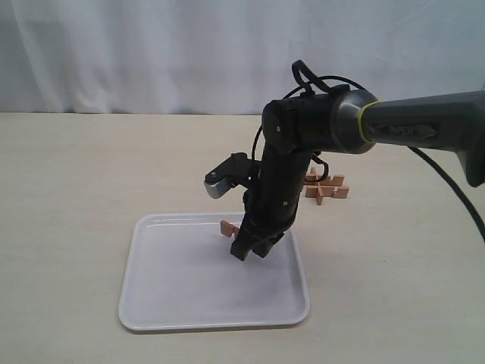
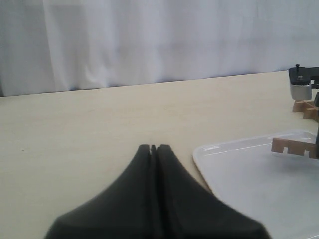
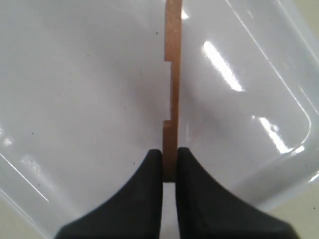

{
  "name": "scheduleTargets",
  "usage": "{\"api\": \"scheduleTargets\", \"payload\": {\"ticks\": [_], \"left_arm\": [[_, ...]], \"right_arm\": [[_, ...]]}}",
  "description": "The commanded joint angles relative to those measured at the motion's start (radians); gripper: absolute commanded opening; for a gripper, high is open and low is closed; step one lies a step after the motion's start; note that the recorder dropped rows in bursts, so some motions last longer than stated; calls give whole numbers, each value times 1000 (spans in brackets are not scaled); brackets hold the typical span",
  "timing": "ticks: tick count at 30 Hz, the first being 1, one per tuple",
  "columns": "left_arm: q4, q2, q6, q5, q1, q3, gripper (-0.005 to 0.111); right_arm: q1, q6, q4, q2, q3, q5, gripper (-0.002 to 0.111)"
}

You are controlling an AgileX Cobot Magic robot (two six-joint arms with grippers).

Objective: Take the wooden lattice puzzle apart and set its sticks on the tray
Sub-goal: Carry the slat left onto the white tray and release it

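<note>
My right gripper (image 1: 246,246) reaches down over the white tray (image 1: 189,292) and is shut on one end of a notched wooden stick (image 1: 229,226). In the right wrist view the stick (image 3: 173,74) runs straight out from the gripper (image 3: 169,159), edge on, over the tray floor (image 3: 89,99). The wooden lattice puzzle (image 1: 327,187), still interlocked, lies on the table behind the tray, partly hidden by the arm. My left gripper (image 2: 153,148) is shut and empty, well above the table beside the tray (image 2: 249,169). That view also shows the held stick (image 2: 294,147) and the puzzle (image 2: 305,107).
The right arm's dark body (image 1: 284,174) stands over the tray's far right part, with its wrist camera (image 1: 223,180) sticking out to the left. A pale curtain (image 1: 151,53) closes the back of the beige table (image 1: 68,189).
</note>
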Motion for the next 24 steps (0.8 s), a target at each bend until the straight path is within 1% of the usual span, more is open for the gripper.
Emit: {"api": "scheduleTargets", "payload": {"ticks": [1,5,7,8,17,20,24], "left_arm": [[0,0,-3,-11,-1,2,0],[0,0,-3,-11,-1,2,0],[0,0,-3,-11,-1,2,0],[0,0,-3,-11,-1,2,0],[0,0,-3,-11,-1,2,0],[0,0,-3,-11,-1,2,0],[0,0,-3,-11,-1,2,0]], "right_arm": [[1,-13,-5,14,7,-8,13],[1,-13,-30,34,7,-8,26],[1,-13,-33,36,7,-8,34],[1,-13,-52,36,7,-6,40],[1,-13,-52,18,4,3,70],[1,-13,-52,-8,4,-2,77],[1,-11,-52,-59,4,-11,81]]}}
